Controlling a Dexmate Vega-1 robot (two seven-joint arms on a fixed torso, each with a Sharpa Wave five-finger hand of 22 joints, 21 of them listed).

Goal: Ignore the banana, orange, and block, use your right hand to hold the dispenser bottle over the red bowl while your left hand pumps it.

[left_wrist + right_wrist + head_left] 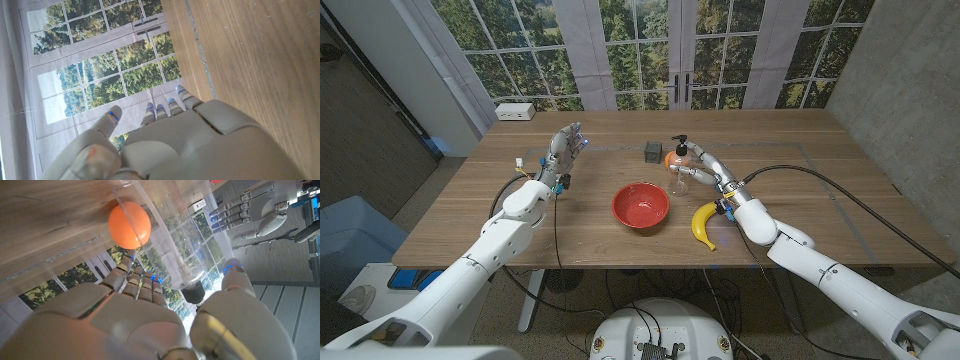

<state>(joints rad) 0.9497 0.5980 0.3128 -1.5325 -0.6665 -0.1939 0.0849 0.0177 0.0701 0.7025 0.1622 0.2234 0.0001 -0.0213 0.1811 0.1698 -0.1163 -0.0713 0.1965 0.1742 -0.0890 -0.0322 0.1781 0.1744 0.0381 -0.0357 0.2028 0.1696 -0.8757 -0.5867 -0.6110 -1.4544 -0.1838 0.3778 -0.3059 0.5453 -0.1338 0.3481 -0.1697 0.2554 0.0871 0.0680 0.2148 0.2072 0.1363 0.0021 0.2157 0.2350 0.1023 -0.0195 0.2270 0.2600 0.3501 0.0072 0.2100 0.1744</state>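
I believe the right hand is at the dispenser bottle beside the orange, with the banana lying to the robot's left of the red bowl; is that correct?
Not quite: the banana lies to the robot's right of the red bowl, as the head view shows. The rest holds: the right hand is at the dispenser bottle beside the orange.

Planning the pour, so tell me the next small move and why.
Probably close the right hand on the bottle and lift it toward the red bowl. In the right wrist view its fingers are still open around the clear bottle, which appears to stand on the table beside the orange, not over the bowl. The left hand waits open.
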